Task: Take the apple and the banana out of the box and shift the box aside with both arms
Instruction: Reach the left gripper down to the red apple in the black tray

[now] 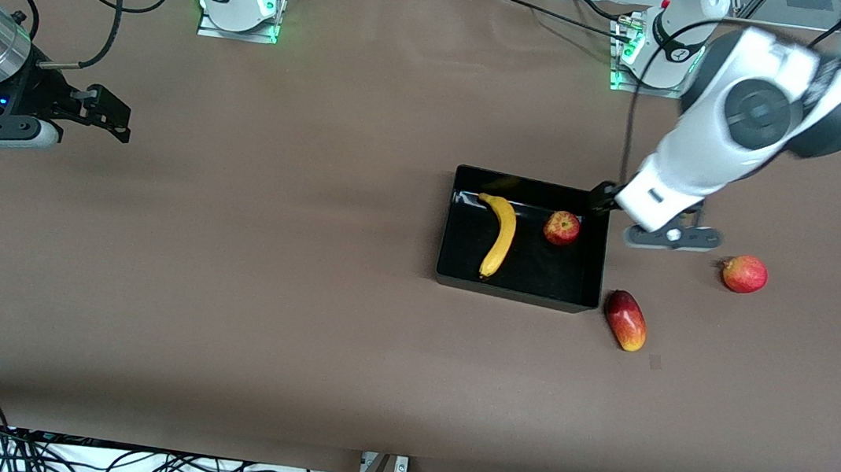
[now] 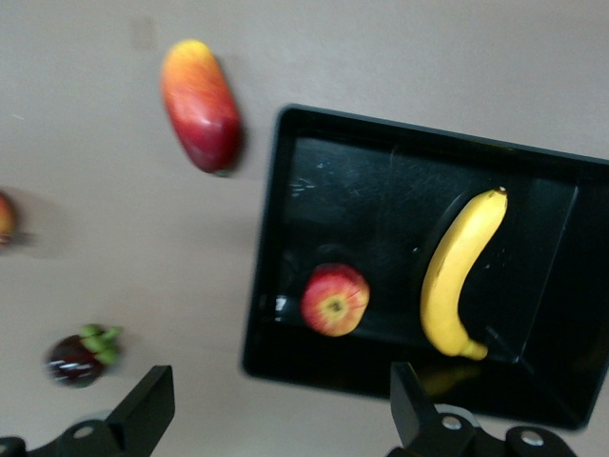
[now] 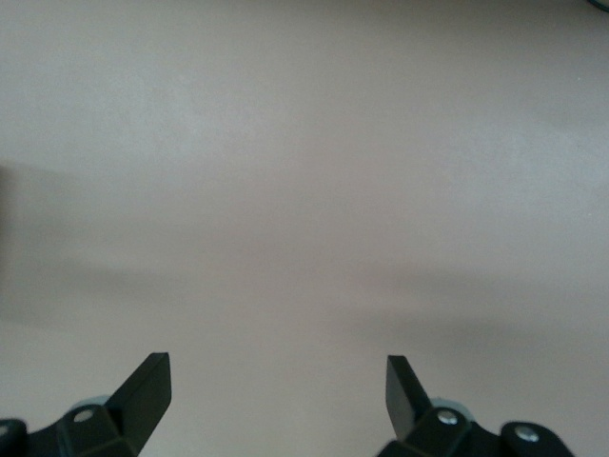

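Left gripper (image 2: 276, 419) hangs with its jaws spread wide and nothing between them, up over the corner of the box (image 1: 448, 271) nearest its own base, so the apple (image 1: 561, 227) sits just below and ahead of its fingertips. Both fruits are inside that shallow black box: the apple close to the wall on the left arm's end, and the banana (image 1: 499, 235) lying lengthwise well apart from it, toward the right arm's end. To my eye the apple is the first pick, and the neat way is a straight drop with the fingers straddling its round middle, keeping clear of the low wall beside it. A mango (image 1: 625, 320), a pinkish round fruit (image 1: 744, 274) and a small dark fruit with a green cap (image 2: 81, 354) lie loose on the table outside the box. Right gripper (image 3: 276, 405) waits off at its own end of the table, equally wide and empty.
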You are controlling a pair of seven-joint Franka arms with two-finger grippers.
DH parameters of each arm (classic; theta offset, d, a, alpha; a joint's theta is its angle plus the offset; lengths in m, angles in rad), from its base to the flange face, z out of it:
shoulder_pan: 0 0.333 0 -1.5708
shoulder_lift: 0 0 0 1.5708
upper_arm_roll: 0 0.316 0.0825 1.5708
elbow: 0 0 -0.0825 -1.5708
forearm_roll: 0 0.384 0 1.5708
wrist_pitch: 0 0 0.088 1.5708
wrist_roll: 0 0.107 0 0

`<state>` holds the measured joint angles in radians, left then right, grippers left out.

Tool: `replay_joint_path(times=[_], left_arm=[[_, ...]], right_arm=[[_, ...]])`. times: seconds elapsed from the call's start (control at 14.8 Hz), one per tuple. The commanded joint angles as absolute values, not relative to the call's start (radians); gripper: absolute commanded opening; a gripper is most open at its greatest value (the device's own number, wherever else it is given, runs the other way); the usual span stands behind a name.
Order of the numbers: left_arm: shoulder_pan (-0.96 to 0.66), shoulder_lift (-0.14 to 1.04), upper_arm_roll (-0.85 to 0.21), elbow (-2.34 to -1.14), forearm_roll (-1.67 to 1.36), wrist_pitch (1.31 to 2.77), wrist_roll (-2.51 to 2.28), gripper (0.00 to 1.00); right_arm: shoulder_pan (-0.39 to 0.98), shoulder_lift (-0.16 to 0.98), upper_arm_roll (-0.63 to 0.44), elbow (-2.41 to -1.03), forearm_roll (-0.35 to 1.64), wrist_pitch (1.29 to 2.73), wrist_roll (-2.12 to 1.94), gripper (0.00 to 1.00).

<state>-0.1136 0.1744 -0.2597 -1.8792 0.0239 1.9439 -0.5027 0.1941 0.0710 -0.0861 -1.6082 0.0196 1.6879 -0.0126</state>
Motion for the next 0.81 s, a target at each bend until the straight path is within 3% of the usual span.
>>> replay_joint_path(times=[0.0, 0.34, 0.74], left_arm=[[-0.146, 0.253, -0.256, -1.888, 0.025, 2.002, -0.633, 1.00], [-0.169, 0.304, -0.255, -2.034, 0.028, 2.247, -0.742, 1.00], [-0.184, 0.386, -0.255, -2.085, 0.109, 2.318, -0.764, 1.00]], right_arm=[[0.183, 0.064, -0.075, -1.605, 0.006, 1.686, -0.012, 1.00], [0.183, 0.064, -0.075, -1.605, 0.006, 1.686, -0.012, 1.00], [0.184, 0.064, -0.075, -1.605, 0.006, 1.686, -0.012, 1.00]])
